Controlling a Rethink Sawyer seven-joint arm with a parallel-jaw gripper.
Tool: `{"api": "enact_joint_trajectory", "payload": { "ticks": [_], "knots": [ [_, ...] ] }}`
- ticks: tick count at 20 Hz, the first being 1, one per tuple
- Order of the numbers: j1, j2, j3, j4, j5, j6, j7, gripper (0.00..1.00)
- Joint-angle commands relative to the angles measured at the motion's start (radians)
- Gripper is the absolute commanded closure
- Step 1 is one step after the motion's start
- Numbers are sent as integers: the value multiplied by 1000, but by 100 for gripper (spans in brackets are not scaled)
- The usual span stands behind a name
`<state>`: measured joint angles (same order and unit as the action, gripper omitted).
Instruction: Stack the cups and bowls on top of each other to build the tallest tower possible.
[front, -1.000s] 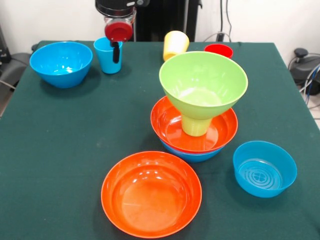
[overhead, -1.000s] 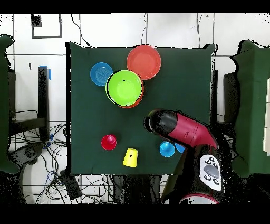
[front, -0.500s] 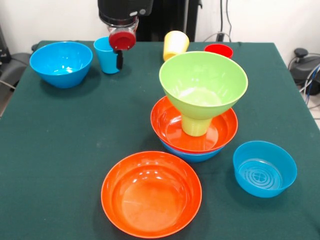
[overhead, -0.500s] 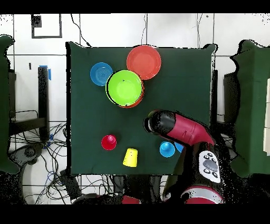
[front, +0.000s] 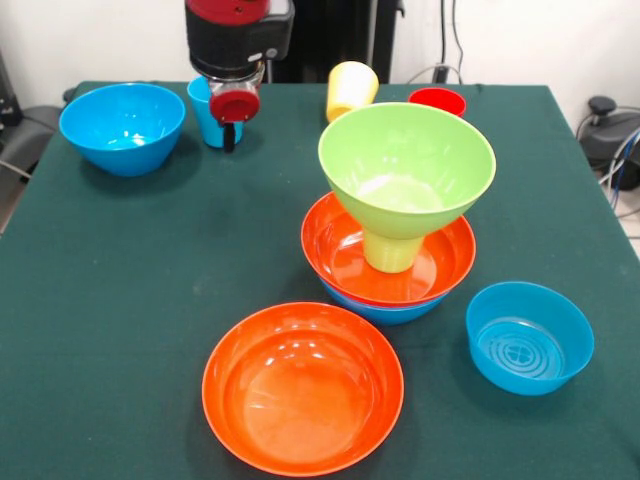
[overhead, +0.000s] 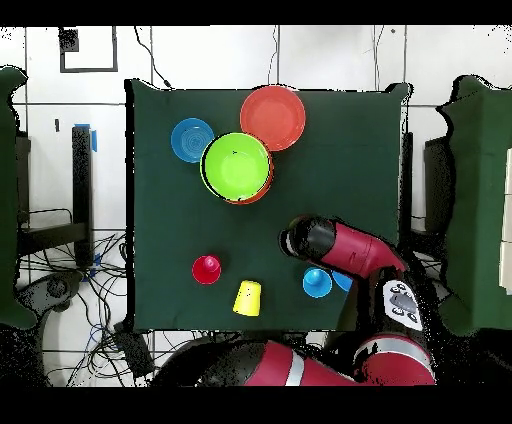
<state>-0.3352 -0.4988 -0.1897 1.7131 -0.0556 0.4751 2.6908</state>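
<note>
Tabletop (front: 120, 300): dark green cloth, white wall behind.
Writing: none I can read anywhere.
Tower (front: 400, 215): mid-table; green bowl (front: 406, 165) on yellow cup (front: 391, 250), in orange bowl (front: 345, 255), over a blue bowl (front: 385, 312).
Blue cup (front: 203, 108): far side, upright, just behind the gripper (front: 229, 137).
Gripper: grip unclear, I cannot tell.

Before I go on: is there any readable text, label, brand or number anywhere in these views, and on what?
None can be read.
The arm's grey panel has dark marks, too small to read.
The small blue bowl has a moulded ring pattern inside its base, not text.
The cups, the other bowls and the green table show no print.
</note>
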Motion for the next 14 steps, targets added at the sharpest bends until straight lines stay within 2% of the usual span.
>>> {"api": "enact_joint_trajectory", "payload": {
  "ticks": [1,4,8,14],
  "knots": [
    [26,56,81,-28,-102,-73,-76,100],
    [19,47,90,-18,-77,-6,-60,100],
    [31,14,82,-3,-81,5,-51,100],
    [42,26,76,-16,-90,-25,-44,100]
  ]
}}
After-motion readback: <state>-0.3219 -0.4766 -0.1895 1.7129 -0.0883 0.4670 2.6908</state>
